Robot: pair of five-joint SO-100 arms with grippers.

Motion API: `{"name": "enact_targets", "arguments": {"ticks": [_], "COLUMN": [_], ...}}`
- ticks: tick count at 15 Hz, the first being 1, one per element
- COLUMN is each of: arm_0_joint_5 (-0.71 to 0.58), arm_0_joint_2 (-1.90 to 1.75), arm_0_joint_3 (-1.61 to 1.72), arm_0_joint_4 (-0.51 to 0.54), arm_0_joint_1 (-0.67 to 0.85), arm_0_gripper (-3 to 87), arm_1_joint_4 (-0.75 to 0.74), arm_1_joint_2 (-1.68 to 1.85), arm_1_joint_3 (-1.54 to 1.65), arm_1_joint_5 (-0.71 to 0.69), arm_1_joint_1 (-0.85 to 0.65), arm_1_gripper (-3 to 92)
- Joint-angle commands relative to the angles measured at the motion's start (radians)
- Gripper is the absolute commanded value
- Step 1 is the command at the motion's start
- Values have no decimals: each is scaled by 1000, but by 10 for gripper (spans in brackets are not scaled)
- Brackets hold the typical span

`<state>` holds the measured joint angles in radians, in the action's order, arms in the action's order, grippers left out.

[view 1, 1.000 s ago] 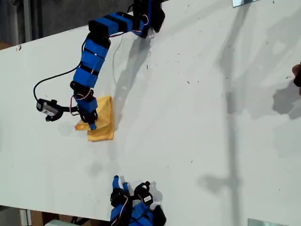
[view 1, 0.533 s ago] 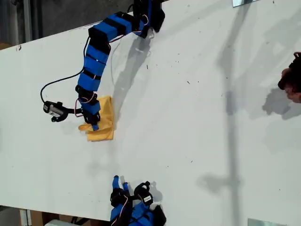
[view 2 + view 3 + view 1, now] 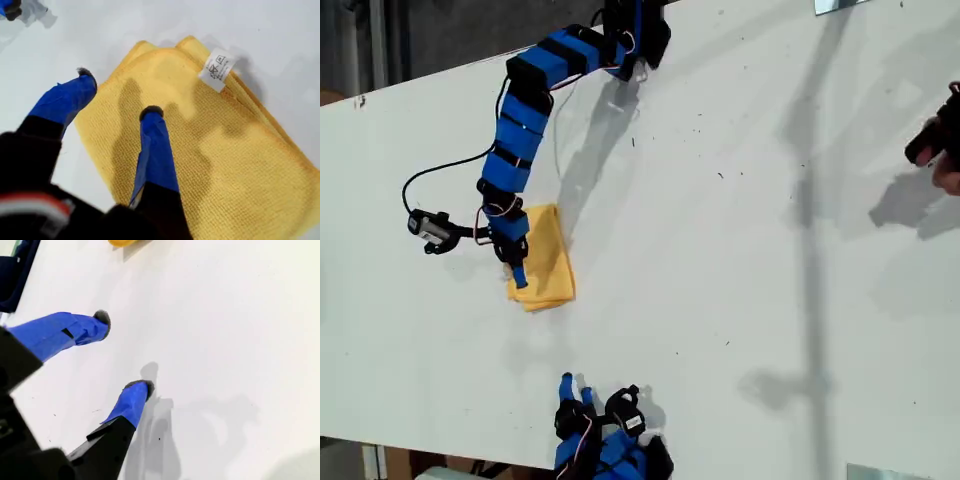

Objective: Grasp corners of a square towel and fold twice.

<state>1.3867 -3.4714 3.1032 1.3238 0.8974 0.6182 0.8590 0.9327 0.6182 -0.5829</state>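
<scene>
The towel (image 3: pixel 548 270) lies folded on the table (image 3: pixel 740 250), at the exterior view's left. My first gripper (image 3: pixel 117 95) is above it, jaws apart and empty. My second gripper (image 3: pixel 125 352) is open too, over bare table.

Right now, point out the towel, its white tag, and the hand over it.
towel (image 3: pixel 240 170): first wrist view, bare top layer of the folded cloth.
white tag (image 3: pixel 218 68): first wrist view, middle of the label.
my first hand (image 3: pixel 117 95): first wrist view, midway between its fingertips.
</scene>
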Motion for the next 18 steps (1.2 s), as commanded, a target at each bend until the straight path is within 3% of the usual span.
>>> {"name": "enact_targets", "arguments": {"ticks": [1,2,3,6,7,9,10,11,12,13,14,16,17,18], "arm_0_joint_5": [8,6,5,-25,-26,-40,-55,-67,-74,-61,14,-97,-178,-236], "arm_0_joint_2": [-8,-8,-8,-8,-8,-8,-8,-8,-8,-8,-8,-6,-6,-6], "arm_0_joint_3": [5,5,5,-3,-3,-3,-2,-2,-3,-5,2,6,9,11], "arm_0_joint_4": [3,3,3,-2,-3,-9,-9,-9,-9,-2,6,-2,-6,-9], "arm_0_joint_1": [-3,-3,-3,-3,-9,-28,-31,-37,-51,-57,-37,-31,-44,-49], "arm_0_gripper": [206,206,206,209,203,199,199,198,195,190,181,173,173,172], "arm_1_joint_4": [117,225,236,72,100,383,538,572,535,512,515,623,779,828], "arm_1_joint_2": [235,394,627,1497,1798,2319,2434,2427,2434,2434,2434,2434,2434,2434], "arm_1_joint_3": [48,178,442,1378,1608,1787,1790,1789,1821,1870,1931,1939,1910,1908], "arm_1_joint_5": [-2,14,78,239,302,368,400,407,420,494,655,828,973,1025], "arm_1_joint_1": [-29,-34,-43,-38,-37,-12,-12,-5,2,14,12,-14,-52,-71], "arm_1_gripper": [231,246,250,324,327,321,297,207,96,60,60,43,46,79]}}
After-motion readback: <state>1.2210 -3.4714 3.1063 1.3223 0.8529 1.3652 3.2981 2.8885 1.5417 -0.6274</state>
